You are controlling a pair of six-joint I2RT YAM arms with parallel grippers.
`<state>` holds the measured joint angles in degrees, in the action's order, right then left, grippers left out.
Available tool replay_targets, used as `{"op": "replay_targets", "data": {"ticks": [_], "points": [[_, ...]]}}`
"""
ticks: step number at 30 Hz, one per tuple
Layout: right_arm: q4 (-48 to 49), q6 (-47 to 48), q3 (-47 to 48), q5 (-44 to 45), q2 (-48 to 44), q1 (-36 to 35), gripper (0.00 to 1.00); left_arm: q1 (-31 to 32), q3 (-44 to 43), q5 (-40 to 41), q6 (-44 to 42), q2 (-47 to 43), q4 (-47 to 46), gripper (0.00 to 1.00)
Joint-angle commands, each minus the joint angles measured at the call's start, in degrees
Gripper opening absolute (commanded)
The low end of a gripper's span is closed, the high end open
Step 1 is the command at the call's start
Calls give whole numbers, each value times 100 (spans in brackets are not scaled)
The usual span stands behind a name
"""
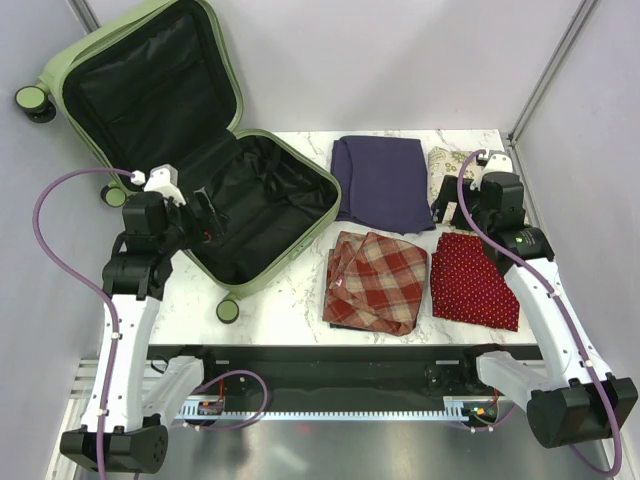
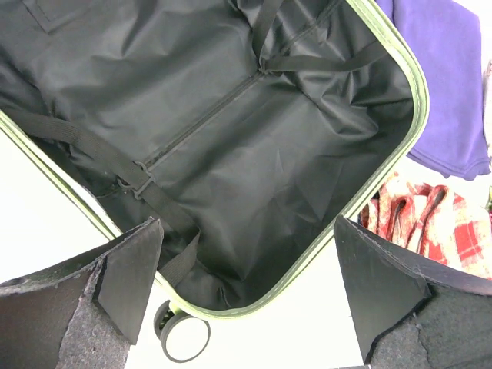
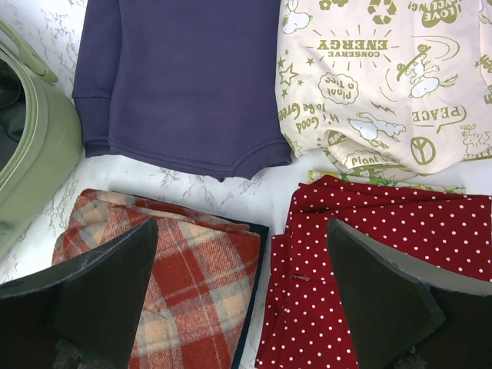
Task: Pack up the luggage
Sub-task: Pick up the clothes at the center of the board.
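Nearest, just past the arm bases: a white marble-patterned table [image 1: 290,300] with grey veins. On its left part, the luggage [image 1: 262,200], lying open. Pale sage-green hard shell, rounded corners, wrinkled black fabric lining. In the left wrist view, a zip line across that lining and black straps crossing it. One black-and-green caster wheel [image 1: 228,310] at the near corner of the luggage, a second at its left side.

Over the near-left rim of the luggage, the left gripper [image 1: 205,215]: spread wide, nothing between its pads, aimed down at bare lining.

Just right of the luggage, a folded red-and-tan plaid garment [image 1: 375,280]. Further right of the luggage, a folded red cloth [image 1: 475,280] with small white dots. Well to the right of the luggage, the right gripper [image 1: 455,205]: also gaping wide and holding nothing, hanging near the far edge of the dotted cloth.

Farther back, just beside the right rim of the luggage, a folded purple sweatshirt [image 1: 380,180]. Beyond that, away from the luggage, a cream cloth [image 1: 447,160] printed with green cartoon figures and words.

Farthest, the lid [image 1: 150,80] of the luggage: raised and tilted back past the table's far-left corner, lined in the same black, with another wheel at its outer left edge.

Behind the luggage, plain pale grey walls [image 1: 400,60] and, off to the right, a slanting metal frame bar [image 1: 555,60].
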<state>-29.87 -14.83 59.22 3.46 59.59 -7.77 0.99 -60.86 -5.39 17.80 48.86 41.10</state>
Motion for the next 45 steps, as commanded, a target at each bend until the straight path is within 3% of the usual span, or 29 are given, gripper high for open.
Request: {"op": "replay_targets", "data": {"ticks": [1, 12, 18, 25, 36, 45], "points": [[69, -20, 151, -4, -79, -14, 98, -12, -260, 117, -207, 44, 65, 100], [-90, 471, 792, -723, 236, -14, 98, -12, -558, -164, -365, 132, 144, 100], [-63, 578, 1565, -1646, 1299, -14, 98, -12, -629, -498, -198, 238, 152, 100], [-72, 648, 2312, -2016, 3090, -14, 98, -12, -550, -586, -154, 387, 56, 100], [-81, 648, 4263, -1797, 5709, 3, 98, -3, -849, -613, 4, 1037, -383, 100], [-133, 349, 5257, -1595, 6898, 118, 98, 6, -1077, -411, 57, 1398, -533, 100]]}}
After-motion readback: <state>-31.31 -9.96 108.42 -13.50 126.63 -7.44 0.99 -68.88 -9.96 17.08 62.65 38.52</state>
